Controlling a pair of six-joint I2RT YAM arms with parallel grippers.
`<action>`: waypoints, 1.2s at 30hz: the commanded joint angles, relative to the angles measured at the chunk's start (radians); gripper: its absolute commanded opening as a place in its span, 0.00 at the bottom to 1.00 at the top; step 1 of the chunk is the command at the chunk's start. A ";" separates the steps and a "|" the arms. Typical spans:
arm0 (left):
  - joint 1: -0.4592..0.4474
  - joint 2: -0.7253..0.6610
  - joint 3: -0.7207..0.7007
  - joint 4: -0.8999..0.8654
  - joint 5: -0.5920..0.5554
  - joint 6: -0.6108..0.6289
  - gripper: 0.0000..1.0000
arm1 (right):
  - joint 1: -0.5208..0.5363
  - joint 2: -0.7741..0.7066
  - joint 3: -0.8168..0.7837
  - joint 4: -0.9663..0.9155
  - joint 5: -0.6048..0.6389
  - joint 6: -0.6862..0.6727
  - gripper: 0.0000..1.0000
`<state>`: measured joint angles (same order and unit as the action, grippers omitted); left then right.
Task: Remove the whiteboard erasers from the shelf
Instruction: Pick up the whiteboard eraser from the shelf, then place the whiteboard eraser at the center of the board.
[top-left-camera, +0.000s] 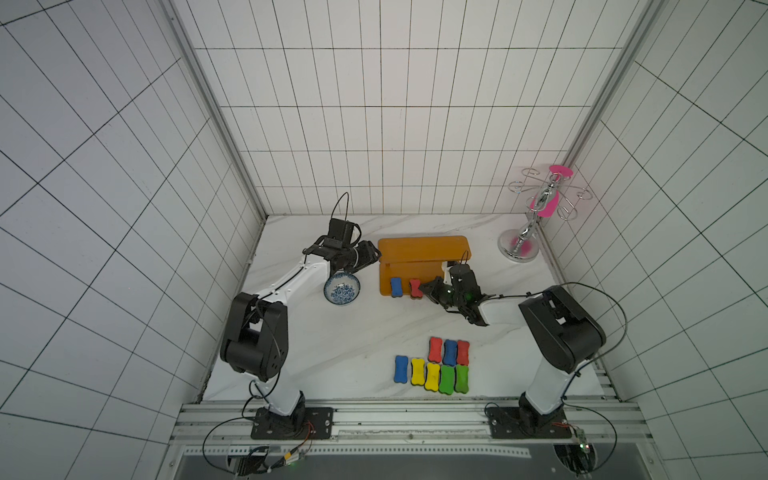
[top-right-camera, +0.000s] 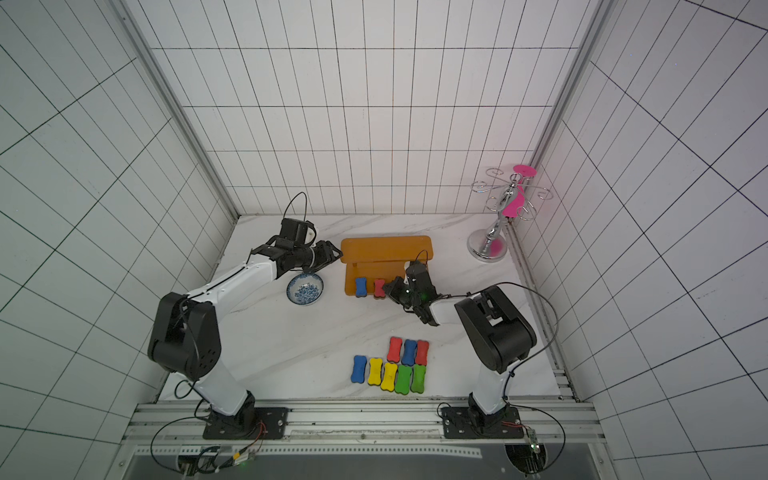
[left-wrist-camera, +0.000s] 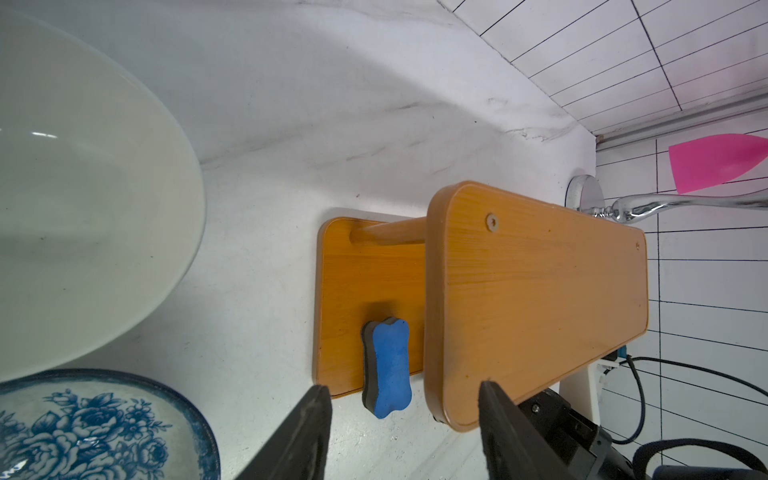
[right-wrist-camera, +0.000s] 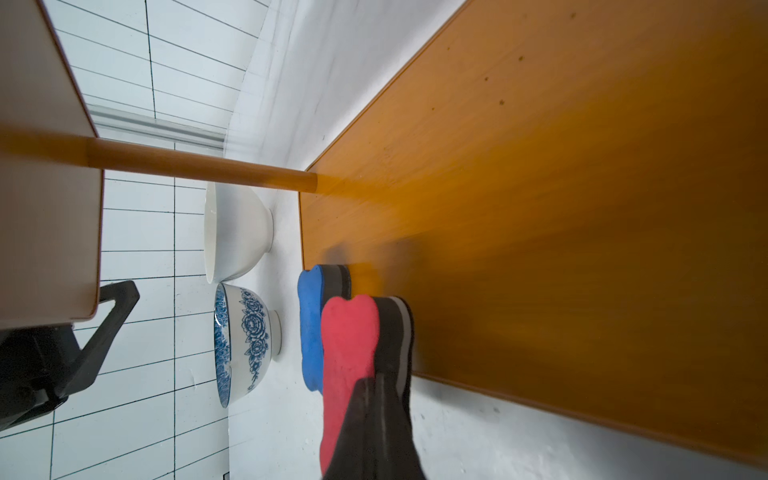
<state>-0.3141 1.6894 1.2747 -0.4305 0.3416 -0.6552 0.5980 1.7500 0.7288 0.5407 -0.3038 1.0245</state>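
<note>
Pressing its fingers tightly together, the right gripper (right-wrist-camera: 376, 386) touches the near end of the red eraser (right-wrist-camera: 349, 332). That eraser lies beside the blue eraser (right-wrist-camera: 309, 328) at the front edge of the shelf (right-wrist-camera: 540, 208), on its lower board. The left gripper (left-wrist-camera: 404, 386) hovers by the shelf's end, fingers spread and empty. Eight other erasers (top-left-camera: 432, 376) lie together on the table (top-left-camera: 332, 345), well apart from the shelf.

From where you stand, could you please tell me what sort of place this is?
Probably a robot test booth: white tiled walls enclose a marble-look tabletop, and two arms are bolted to an aluminium rail.
</note>
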 joint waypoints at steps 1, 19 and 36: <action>0.000 -0.056 -0.004 0.000 -0.017 0.003 0.60 | 0.025 -0.088 0.005 -0.028 0.115 -0.012 0.00; -0.006 -0.201 -0.109 -0.008 -0.004 0.025 0.61 | 0.034 -0.043 -0.074 0.015 0.072 0.060 0.00; 0.000 -0.185 -0.120 0.010 -0.015 0.020 0.61 | 0.012 -0.165 -0.196 0.048 0.034 0.108 0.00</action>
<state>-0.3187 1.5066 1.1610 -0.4305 0.3367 -0.6468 0.6212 1.6260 0.5568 0.5858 -0.2722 1.1133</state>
